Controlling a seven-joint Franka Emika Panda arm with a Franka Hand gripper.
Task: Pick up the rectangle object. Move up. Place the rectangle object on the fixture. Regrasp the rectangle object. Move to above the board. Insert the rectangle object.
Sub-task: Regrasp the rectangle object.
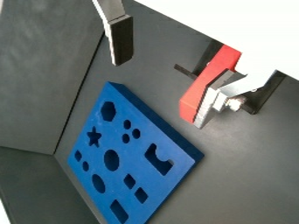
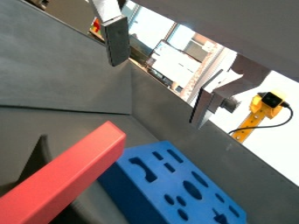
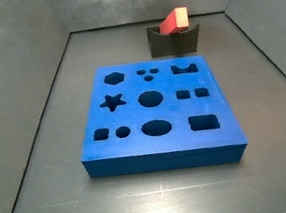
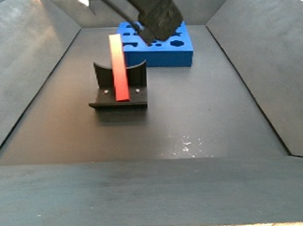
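The red-orange rectangle object (image 4: 117, 67) lies across the notch of the dark fixture (image 4: 120, 93), and shows in a side view (image 3: 174, 19) near the back wall. My gripper (image 1: 163, 74) is open and empty, raised above the floor. Its fingers (image 1: 117, 39) are wide apart. In a wrist view the bar (image 1: 208, 79) lies close by one finger, and the other finger is far from it. In a side view the gripper (image 4: 151, 12) is a dark shape above and behind the bar. The blue board (image 3: 156, 101) lies flat beside the fixture (image 3: 174, 41).
Grey walls enclose the dark floor on several sides (image 3: 38, 104). The board (image 1: 135, 153) has star, hexagon, round and square holes. A yellow device (image 2: 267, 105) and shelving show beyond the wall in a wrist view.
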